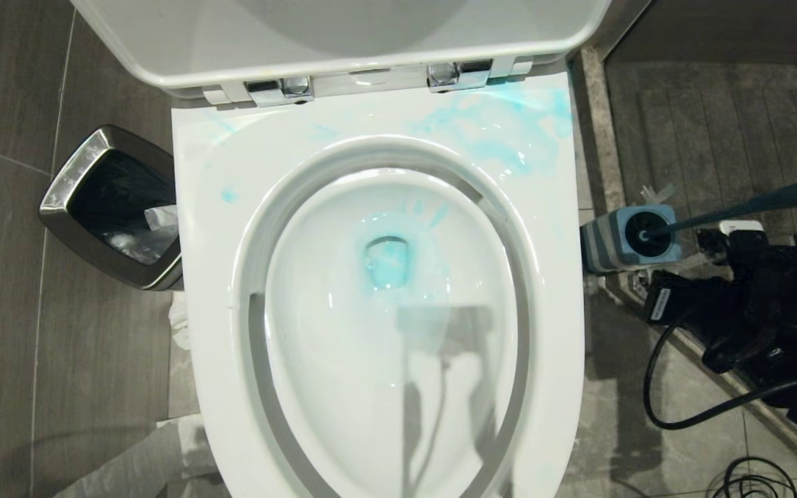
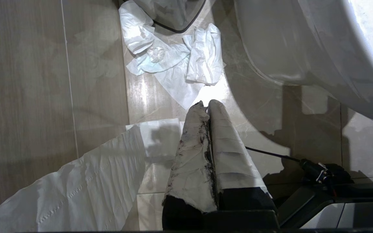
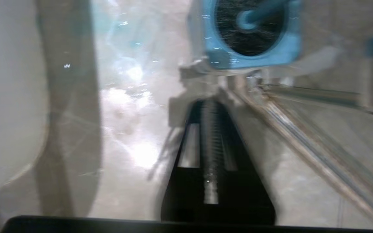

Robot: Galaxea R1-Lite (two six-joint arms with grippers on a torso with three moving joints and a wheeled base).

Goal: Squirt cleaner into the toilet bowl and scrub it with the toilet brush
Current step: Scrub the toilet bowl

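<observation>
The white toilet bowl [image 1: 343,290] fills the head view, lid up, with blue liquid [image 1: 385,263] pooled at its drain and smeared on the rim behind the seat. The toilet brush [image 1: 751,207] stands in its striped square base [image 1: 623,238] on the floor to the bowl's right, handle leaning right. My right arm [image 1: 772,304] is low beside it. In the right wrist view my right gripper [image 3: 209,105] points at the base [image 3: 206,48] from a short way off, parted by a narrow slit, holding nothing. My left gripper [image 2: 206,103], its fingers wrapped in white, hangs shut over the floor beside the toilet [image 2: 303,38]. The cleaner is out of view.
A steel-rimmed waste bin [image 1: 87,180] stands left of the toilet. Crumpled tissue [image 2: 173,61] and a long paper sheet [image 2: 86,181] lie on the floor there. A black cable [image 1: 689,415] loops on the floor at the right, next to a raised threshold rail [image 3: 303,129].
</observation>
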